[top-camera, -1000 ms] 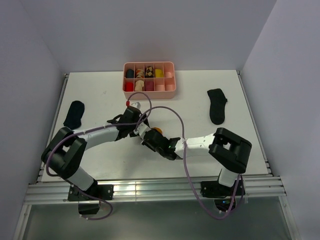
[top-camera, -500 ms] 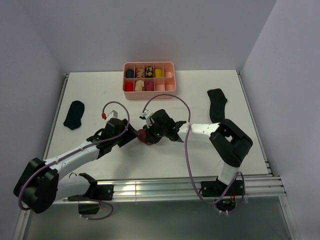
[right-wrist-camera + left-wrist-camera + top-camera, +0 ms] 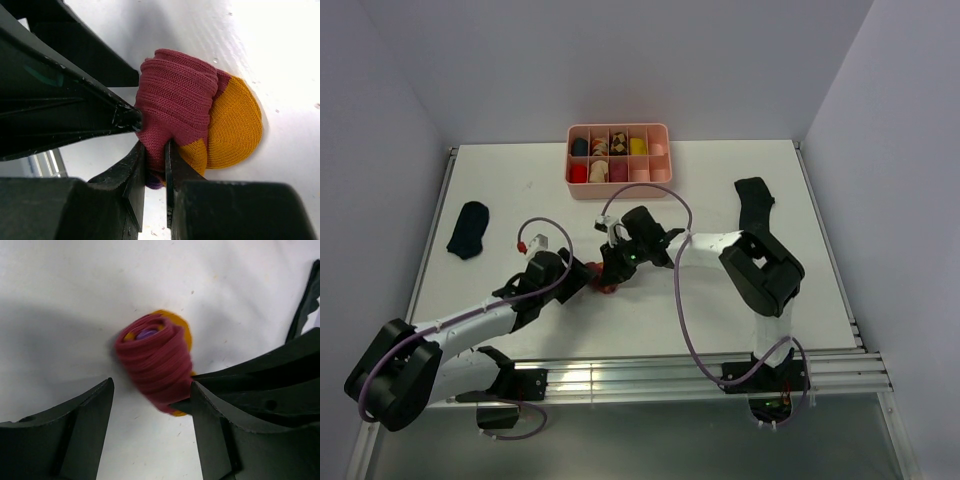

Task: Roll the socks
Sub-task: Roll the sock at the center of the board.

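Uncrossed since 1 s ago: left gripper (image 3: 587, 278) now at left of rolled striped sock (image 3: 607, 287), right gripper (image 3: 617, 268) at its right, approx. facing each other. Dragged sock leftward and slightly nearer to front.

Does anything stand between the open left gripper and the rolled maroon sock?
Only the right gripper: its fingertips pinch the rolled maroon sock with an orange-yellow toe at its edge, beside one finger of the open left gripper. Nothing else visible stands between.
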`<state>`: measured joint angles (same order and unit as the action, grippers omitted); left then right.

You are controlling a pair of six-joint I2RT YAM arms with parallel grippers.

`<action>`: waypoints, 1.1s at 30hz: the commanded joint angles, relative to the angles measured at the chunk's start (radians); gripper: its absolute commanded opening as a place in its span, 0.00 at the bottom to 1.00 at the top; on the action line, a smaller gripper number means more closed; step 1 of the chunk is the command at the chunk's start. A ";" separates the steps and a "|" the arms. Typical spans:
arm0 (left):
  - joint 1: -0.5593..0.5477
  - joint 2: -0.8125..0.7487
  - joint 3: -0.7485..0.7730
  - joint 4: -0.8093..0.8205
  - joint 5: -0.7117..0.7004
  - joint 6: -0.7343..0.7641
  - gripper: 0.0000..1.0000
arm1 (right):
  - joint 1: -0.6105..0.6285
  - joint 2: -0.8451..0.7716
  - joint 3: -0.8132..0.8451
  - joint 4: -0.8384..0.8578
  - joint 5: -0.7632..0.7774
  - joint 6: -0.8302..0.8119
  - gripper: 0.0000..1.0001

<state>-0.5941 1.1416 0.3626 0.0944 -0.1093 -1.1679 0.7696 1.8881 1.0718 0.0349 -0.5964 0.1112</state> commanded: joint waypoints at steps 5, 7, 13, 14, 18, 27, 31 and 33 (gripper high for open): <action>0.017 0.029 -0.014 0.096 -0.066 -0.038 0.67 | -0.009 0.106 0.004 -0.167 -0.077 0.016 0.00; 0.030 0.047 -0.019 0.081 -0.090 -0.053 0.65 | -0.010 0.111 0.004 -0.168 -0.080 0.015 0.00; 0.063 0.073 -0.025 0.076 -0.112 -0.073 0.62 | -0.010 0.123 0.000 -0.168 -0.098 0.019 0.00; 0.065 0.082 -0.019 0.073 -0.106 -0.069 0.61 | -0.010 0.132 0.004 -0.170 -0.106 0.019 0.00; 0.066 0.174 0.068 0.002 -0.086 -0.016 0.58 | -0.010 0.125 -0.004 -0.152 -0.105 0.041 0.00; 0.063 0.437 0.197 -0.091 0.014 0.086 0.52 | 0.003 -0.092 -0.130 -0.038 0.093 0.105 0.34; 0.039 0.477 0.263 -0.214 0.005 0.146 0.50 | 0.054 -0.220 -0.215 0.031 0.378 0.097 0.56; 0.019 0.492 0.314 -0.254 -0.012 0.168 0.50 | 0.101 -0.303 -0.246 0.057 0.498 0.079 0.67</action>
<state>-0.5545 1.5631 0.6678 0.0868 -0.0586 -1.0966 0.8066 1.6852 0.8761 0.0971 -0.3447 0.2111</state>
